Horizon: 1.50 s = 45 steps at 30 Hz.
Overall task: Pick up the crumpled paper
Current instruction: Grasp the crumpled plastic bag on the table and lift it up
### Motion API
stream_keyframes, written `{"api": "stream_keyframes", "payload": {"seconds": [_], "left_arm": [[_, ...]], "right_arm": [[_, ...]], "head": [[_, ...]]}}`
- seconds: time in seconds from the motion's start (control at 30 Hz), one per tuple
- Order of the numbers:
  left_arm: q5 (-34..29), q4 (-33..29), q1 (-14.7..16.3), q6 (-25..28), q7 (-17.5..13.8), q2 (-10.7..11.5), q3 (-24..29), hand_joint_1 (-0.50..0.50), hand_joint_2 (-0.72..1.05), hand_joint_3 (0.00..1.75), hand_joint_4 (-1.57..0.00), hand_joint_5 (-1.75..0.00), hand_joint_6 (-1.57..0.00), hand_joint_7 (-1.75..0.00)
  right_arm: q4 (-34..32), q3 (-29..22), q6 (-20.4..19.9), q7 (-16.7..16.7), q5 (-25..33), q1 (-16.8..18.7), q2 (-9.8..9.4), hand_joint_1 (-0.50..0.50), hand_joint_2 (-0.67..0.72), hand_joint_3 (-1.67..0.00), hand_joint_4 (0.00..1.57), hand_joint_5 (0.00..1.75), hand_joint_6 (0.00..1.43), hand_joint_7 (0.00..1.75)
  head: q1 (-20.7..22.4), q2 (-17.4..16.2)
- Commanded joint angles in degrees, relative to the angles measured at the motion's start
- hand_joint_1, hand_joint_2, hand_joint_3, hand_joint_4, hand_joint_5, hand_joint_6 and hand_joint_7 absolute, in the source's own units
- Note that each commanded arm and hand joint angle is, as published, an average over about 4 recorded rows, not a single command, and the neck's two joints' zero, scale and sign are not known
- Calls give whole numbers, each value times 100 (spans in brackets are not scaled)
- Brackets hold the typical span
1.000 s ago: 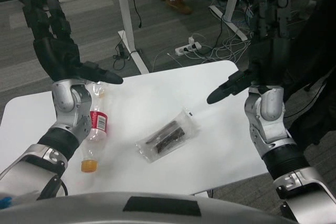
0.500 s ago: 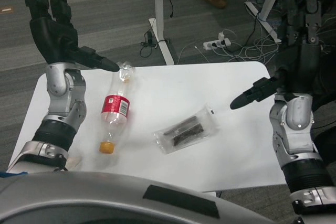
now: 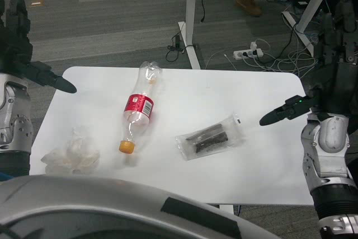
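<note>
The crumpled paper, a white wad, lies near the table's front left corner. My left hand is raised at the picture's left edge, above and behind the paper, fingers spread and holding nothing. My right hand is raised at the right edge, fingers up, thumb pointing left over the table's right side, also empty. Both hands are well apart from the paper.
On the white table an empty plastic bottle with a red label and orange cap lies left of centre. A clear packet with dark contents lies mid-table. Behind stand table legs, cables and a power strip; a person's shoes show.
The camera has swung left and tilted, so the table's left part and the crumpled paper have come into view. Both hands stay raised and open, now nearer the picture's edges.
</note>
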Motion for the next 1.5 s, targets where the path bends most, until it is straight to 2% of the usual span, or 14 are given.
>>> {"api": "stream_keyframes", "payload": {"seconds": [0.03,0.07,0.2,0.33,0.5,0.6,0.7,0.9,1.1,1.2,1.3,1.5], "left_arm": [[236,-34,346,90,-486,-220,320,-50,-64,0,-4,0,0,0],[362,-32,441,77,-585,-288,397,-50,-64,0,-4,0,0,0],[766,82,793,-222,-660,-670,608,-50,-64,0,-2,0,0,0],[896,642,1054,-1140,-693,-1039,840,-50,-64,0,0,0,0,0],[788,1194,1298,-2243,-695,-1343,876,-50,-55,0,0,0,0,0],[746,1412,1406,-2579,-697,-1501,825,-50,-55,0,0,0,0,0],[392,1579,1502,-2724,-805,-1710,711,-50,-55,0,0,0,0,0],[-232,1724,1733,-2977,-862,-1942,641,-50,-55,0,0,0,0,0],[-875,1816,2247,-3333,-908,-2167,627,-50,-55,0,-7,0,0,0],[-862,1862,2500,-3386,-1031,-2265,663,-50,-55,0,-7,0,0,0],[-735,1937,2627,-3388,-1145,-2342,726,-50,-55,0,-7,0,0,0],[-308,2341,2607,-3483,-1440,-2454,880,-50,-55,0,-7,0,0,0]], "right_arm": [[205,85,5,-3,101,-102,-122,-17,72,0,0,0,0,0],[256,128,3,-5,129,-122,-137,-17,72,0,0,0,0,0],[462,344,-19,-9,274,-231,-185,-17,72,0,0,0,0,0],[643,553,-54,-9,415,-355,-249,-17,72,0,0,0,0,0],[779,647,-103,-22,494,-438,-330,-17,72,0,0,0,0,0],[867,717,-114,-36,543,-484,-372,-17,72,0,0,0,0,0],[1021,860,-129,-62,600,-557,-431,-17,72,0,0,0,0,0],[1170,1078,-133,-62,617,-620,-497,-17,72,0,0,0,0,0],[1300,1346,-131,-73,817,-623,-585,-17,72,0,0,0,0,0],[1361,1442,-136,-80,901,-623,-614,-17,72,0,0,0,0,0],[1392,1515,-138,-84,962,-623,-629,-17,72,0,0,0,0,0],[1407,1570,-140,-91,995,-623,-634,-17,72,0,0,0,0,0]], "head": [[282,-90],[378,-116],[1008,-200],[1623,-300],[2329,-394],[2627,-403],[3083,-406],[3138,-361],[3138,-315],[3138,-302],[3138,-302],[3138,-316]]}}
